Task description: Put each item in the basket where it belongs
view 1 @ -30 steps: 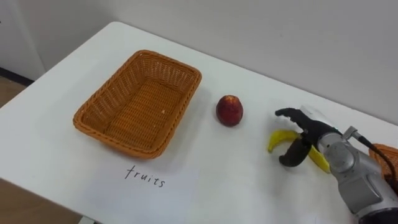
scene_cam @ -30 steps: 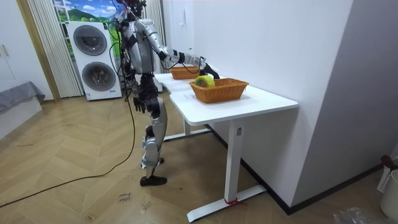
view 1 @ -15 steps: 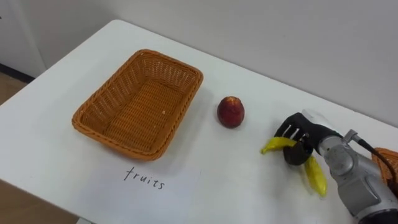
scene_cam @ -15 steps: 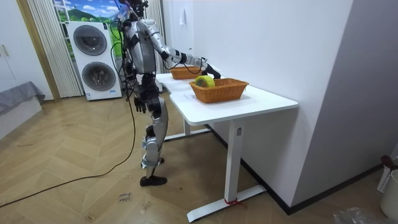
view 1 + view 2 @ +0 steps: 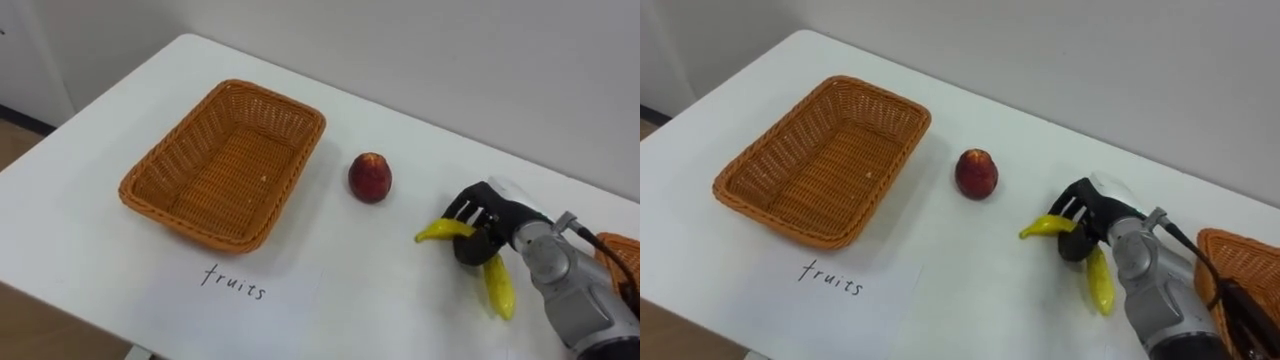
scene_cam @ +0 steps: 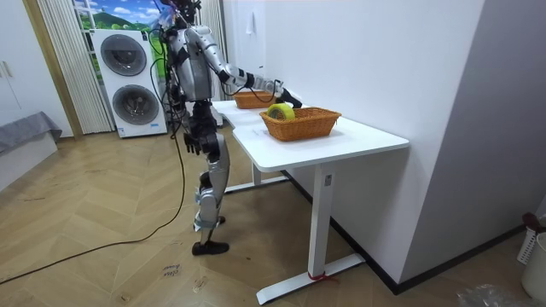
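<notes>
Okay, curved yellow banana (image 5: 497, 288) wrapped in the curled fingers of the right hand (image 5: 485, 215), low at 4 o'clock of the white table (image 5: 350, 285). Best to lift clear, swing past the round red apple (image 5: 369, 177), then release gently inside the brown wicker basket (image 5: 140, 195) at 10 o'clock.

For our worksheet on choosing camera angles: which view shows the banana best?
The left eye view: the banana is close, both ends sticking out of the right hand curled round it. The right eye view shows much the same; in the room view it is too small to make out.
</notes>
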